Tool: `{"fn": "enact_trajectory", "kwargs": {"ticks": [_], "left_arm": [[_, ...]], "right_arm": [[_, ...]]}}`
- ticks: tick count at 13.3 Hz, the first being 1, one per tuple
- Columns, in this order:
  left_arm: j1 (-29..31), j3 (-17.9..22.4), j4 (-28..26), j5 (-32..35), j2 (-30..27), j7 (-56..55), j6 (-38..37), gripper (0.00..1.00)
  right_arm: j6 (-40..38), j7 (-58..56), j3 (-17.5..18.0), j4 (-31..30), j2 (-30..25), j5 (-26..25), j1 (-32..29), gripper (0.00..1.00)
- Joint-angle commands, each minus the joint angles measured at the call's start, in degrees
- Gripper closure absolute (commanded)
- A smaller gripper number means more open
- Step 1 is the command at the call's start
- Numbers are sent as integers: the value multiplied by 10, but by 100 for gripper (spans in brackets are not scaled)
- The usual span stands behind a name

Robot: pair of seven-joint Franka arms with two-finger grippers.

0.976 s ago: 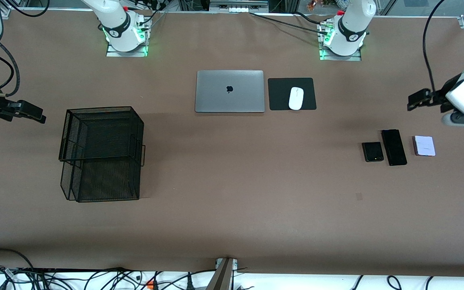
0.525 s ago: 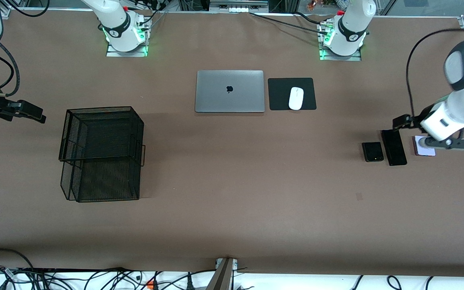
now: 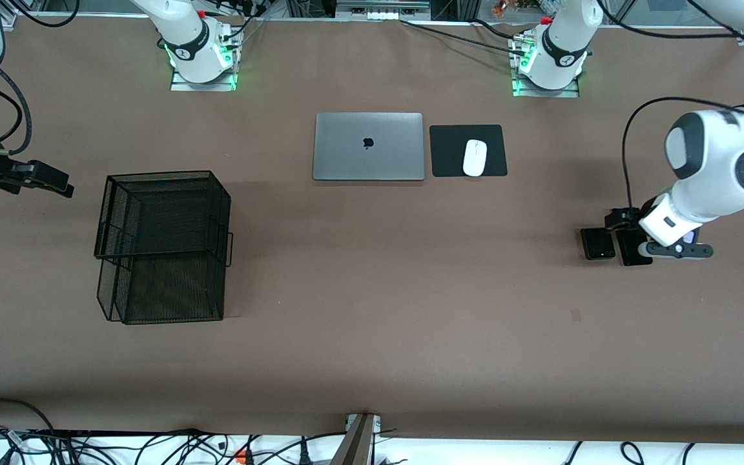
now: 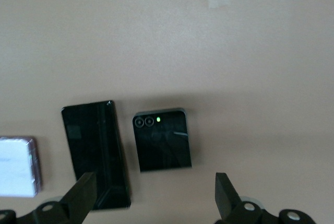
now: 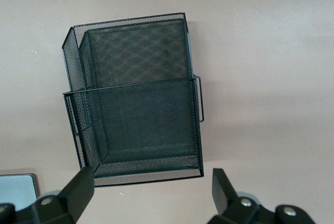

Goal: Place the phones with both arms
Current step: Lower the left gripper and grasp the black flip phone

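- Toward the left arm's end of the table, my three phones lie in a row: small black phone [image 3: 597,243], long black phone [image 4: 96,153], white phone [image 4: 18,165].
- My left gripper [image 4: 154,200] hangs over the two black ones, fingers apart, gripping nothing.
- My right gripper [image 5: 151,195] waits with its fingers spread over the mesh basket [image 3: 162,245].

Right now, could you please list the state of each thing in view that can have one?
Left gripper: open, over the phones, holding nothing.
Right gripper: open, waiting by the mesh tray stack.
Small black phone: flat on the table, lenses up.
Long black phone: flat.
White phone: flat.
Laptop: closed.
Mesh tray stack: no phones in it.
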Motion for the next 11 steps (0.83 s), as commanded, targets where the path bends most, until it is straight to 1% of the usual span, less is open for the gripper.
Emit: {"fn": "enact_trajectory", "kwargs": {"ticks": [1, 4, 9, 11], "left_arm": [[6, -1, -18, -7, 23, 4, 53, 0], [6, -1, -43, -10, 63, -30, 148, 0], [6, -1, -54, -10, 105, -34, 216, 0], [7, -1, -56, -10, 110, -34, 220, 0]], "right_arm": [[-8, 3, 1, 1, -5, -1, -2, 0], [-8, 4, 1, 1, -5, -1, -2, 0], [-8, 4, 1, 1, -5, -1, -2, 0], [-8, 4, 1, 1, -5, -1, -2, 0]]}}
